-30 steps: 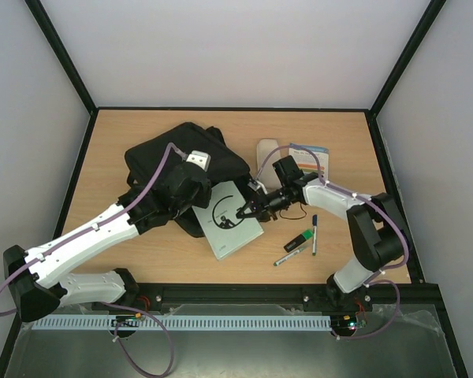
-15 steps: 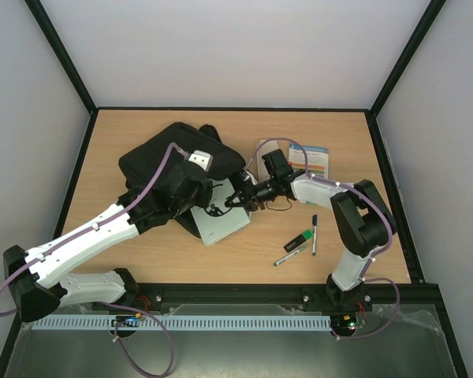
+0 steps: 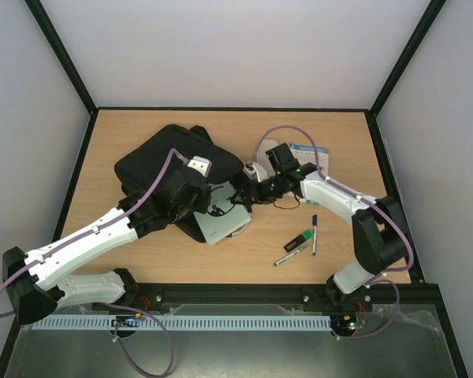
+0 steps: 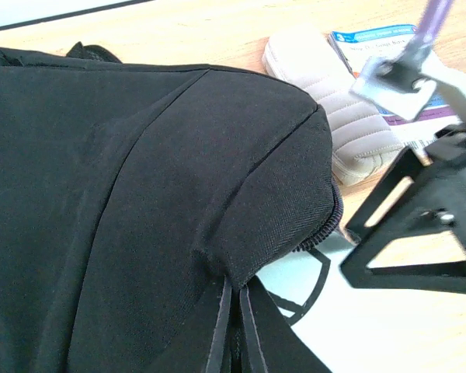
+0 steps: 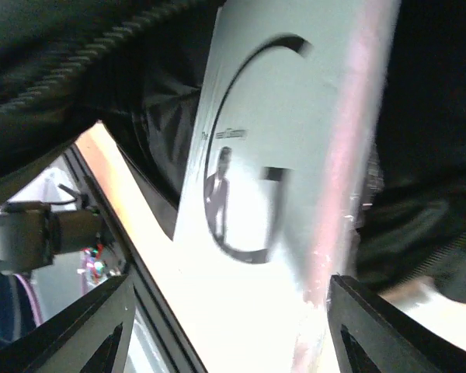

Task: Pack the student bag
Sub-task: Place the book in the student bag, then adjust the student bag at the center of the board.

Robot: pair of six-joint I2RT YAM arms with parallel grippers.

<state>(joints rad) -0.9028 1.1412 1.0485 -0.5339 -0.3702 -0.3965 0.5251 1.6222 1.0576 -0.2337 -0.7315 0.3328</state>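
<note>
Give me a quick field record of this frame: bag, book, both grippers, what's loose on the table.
bag: large black fabric backpack, lying flat left of centre
book: thin pale book with black circle print, partly tucked under the backpack's edge
left gripper: shut, apparently pinching backpack fabric
right gripper: open, at the book's far corner
loose: beige quilted pouch, blue-and-white card, green marker, black pen

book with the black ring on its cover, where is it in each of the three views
Top external: the book lies at centre between the two arms, its far end under the edge of the student bag.
Left wrist: the book shows only as a pale patch with a black arc, bottom right.
Right wrist: the book fills the middle, tilted, cover towards the camera.
Shared landmark: the student bag's black fabric over the book's end.
</note>
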